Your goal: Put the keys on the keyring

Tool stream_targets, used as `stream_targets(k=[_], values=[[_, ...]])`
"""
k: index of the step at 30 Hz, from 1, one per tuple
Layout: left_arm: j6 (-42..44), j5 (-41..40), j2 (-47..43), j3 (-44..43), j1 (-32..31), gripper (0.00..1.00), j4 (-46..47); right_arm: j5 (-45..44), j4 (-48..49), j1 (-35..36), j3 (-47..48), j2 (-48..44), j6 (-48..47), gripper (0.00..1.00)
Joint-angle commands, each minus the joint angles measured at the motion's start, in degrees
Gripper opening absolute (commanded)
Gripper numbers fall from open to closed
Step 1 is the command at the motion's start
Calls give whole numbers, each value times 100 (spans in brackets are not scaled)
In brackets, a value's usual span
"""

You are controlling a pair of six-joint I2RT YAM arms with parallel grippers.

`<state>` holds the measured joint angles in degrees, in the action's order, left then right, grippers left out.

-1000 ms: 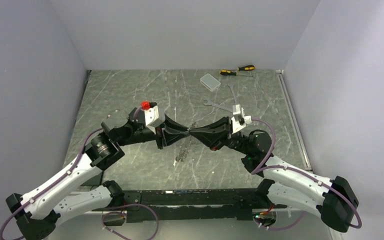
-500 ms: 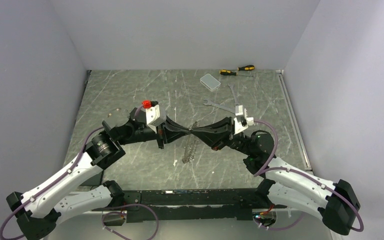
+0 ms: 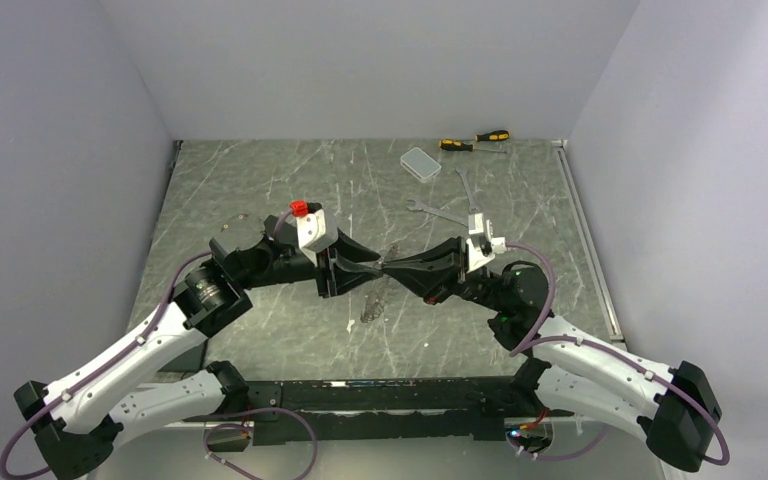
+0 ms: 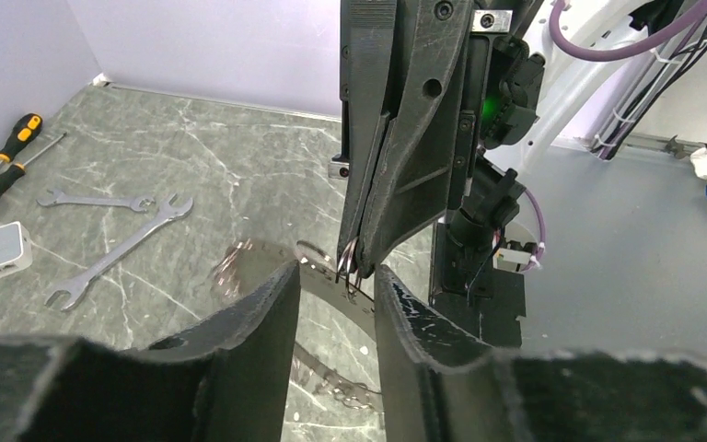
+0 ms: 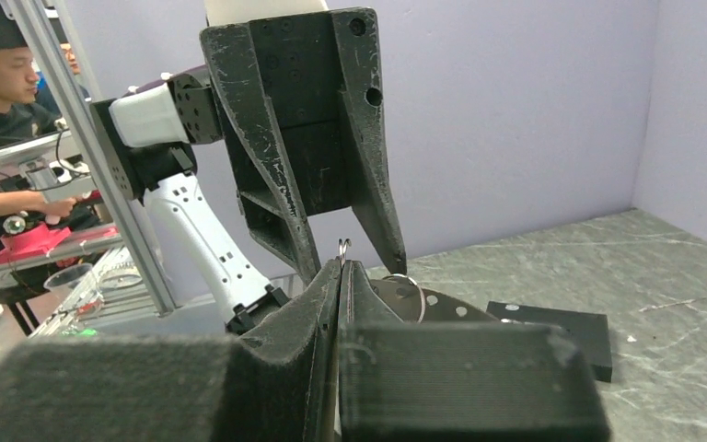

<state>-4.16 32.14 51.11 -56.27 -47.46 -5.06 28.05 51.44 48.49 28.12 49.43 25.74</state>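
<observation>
Thin metal keyring (image 4: pixel 325 276) strung with small silver keys (image 3: pixel 371 303), raised above the centre of grey marbled table (image 3: pixel 260 180), pinched between closed right gripper (image 4: pixel 353 266) tips, left gripper (image 5: pixel 353 269) opposite, jaws partly apart, straddling the ring without clamping it

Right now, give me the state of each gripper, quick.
Left gripper: open, fingers either side of the keyring.
Right gripper: shut on the keyring.

No words, labels, brand marks, numbers or signs are showing legibly anywhere in these three views.
</observation>
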Motion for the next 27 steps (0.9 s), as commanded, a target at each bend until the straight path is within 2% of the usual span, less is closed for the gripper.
stream_targets(k=[1,11,13,16,18,27], values=[[33,-181,-84,-170,23,36,-73,56,438,21,229,-101,37,0],[52,-182,-148,-198,19,13,-197,51,552,20,229,21,133,0],[39,-175,-145,-208,18,16,-189,61,533,20,238,27,133,0],[22,-169,-154,-209,22,31,-180,55,500,20,229,14,110,0],[21,-169,-162,-207,20,36,-187,35,491,20,214,11,107,0],[73,-159,-189,-285,23,38,-305,51,498,22,225,26,115,0]])
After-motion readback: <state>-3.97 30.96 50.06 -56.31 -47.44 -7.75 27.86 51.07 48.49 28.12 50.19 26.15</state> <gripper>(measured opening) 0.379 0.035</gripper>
